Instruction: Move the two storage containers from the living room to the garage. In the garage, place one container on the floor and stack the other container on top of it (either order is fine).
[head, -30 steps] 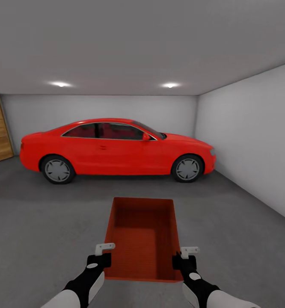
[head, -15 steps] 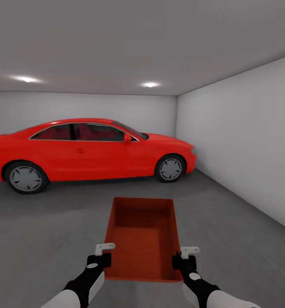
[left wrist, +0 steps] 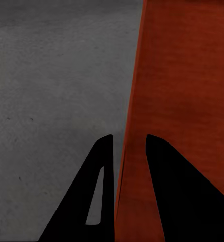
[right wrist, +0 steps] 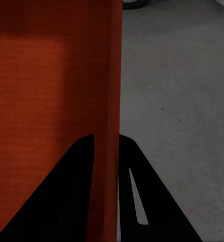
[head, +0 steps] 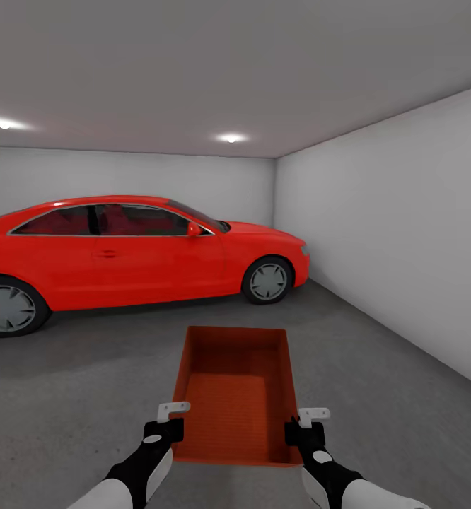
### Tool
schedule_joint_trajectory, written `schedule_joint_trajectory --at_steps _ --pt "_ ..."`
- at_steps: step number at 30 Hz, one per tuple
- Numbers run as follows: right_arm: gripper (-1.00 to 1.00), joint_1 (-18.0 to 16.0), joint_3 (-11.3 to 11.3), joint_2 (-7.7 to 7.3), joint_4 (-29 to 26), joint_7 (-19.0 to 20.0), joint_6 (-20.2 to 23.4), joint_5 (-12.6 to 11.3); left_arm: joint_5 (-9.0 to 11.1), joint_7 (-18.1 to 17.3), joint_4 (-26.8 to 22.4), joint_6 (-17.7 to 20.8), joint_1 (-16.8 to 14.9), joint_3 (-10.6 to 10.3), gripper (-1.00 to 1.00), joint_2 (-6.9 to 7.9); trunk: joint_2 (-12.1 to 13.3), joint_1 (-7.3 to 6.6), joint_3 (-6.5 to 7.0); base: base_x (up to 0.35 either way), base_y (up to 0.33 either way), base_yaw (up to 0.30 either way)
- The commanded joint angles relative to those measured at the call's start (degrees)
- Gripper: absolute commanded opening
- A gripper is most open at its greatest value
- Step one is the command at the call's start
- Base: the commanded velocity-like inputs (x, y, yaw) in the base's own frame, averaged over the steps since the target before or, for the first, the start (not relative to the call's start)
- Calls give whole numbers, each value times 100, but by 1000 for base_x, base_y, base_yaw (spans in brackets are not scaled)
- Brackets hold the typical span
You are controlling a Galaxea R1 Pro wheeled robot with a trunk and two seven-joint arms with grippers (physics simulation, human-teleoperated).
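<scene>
Orange-red storage container [head: 237,392] held up in front of the robot, over the dark grey concrete floor [head: 66,382], long axis pointing away from the robot toward the car. Open top, nothing visible inside, ribbed bottom. Looks like a single bin; can't tell if a second is nested in it.

Left gripper [head: 170,422] at the container's near left corner, right gripper [head: 305,424] at its near right corner. Both arms black at the wrist, white further back.

Left wrist view: the two black fingers [left wrist: 99,201] straddle the thin left wall of the container [left wrist: 187,75], one outside over the floor [left wrist: 51,91], one inside the bin, clamped on the wall. Right wrist view: same on the other side, fingers [right wrist: 134,201] pinching the right wall of the container [right wrist: 51,75], floor [right wrist: 177,91] just beside it.

Shiny red car [head: 129,258] parked side-on across the garage, well apart from the container, nose toward the right wall [head: 405,233]. Front wheel [head: 269,281] and rear wheel [head: 6,307] both visible. White-grey back wall [head: 214,184] behind the car. Two ceiling lights [head: 230,138] on.
</scene>
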Motion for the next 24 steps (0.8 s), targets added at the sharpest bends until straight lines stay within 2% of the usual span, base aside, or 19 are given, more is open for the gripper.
schedule_joint_trajectory --at_steps 1,8,24 --pt "-100 -2 -258 0 9 1 -12 -57 -101 56 -154 -300 -5 297 -100 174 -7 4 -10 321 115 0" --pt "-100 -1 -258 0 9 -3 -12 -57 -101 56 -153 -300 -7 297 -100 174 -7 4 -10 321 115 -140" --pt "-100 -4 -258 0 9 -4 -12 -57 -101 56 -154 -300 -7 299 -100 174 -7 4 -10 321 115 -281"
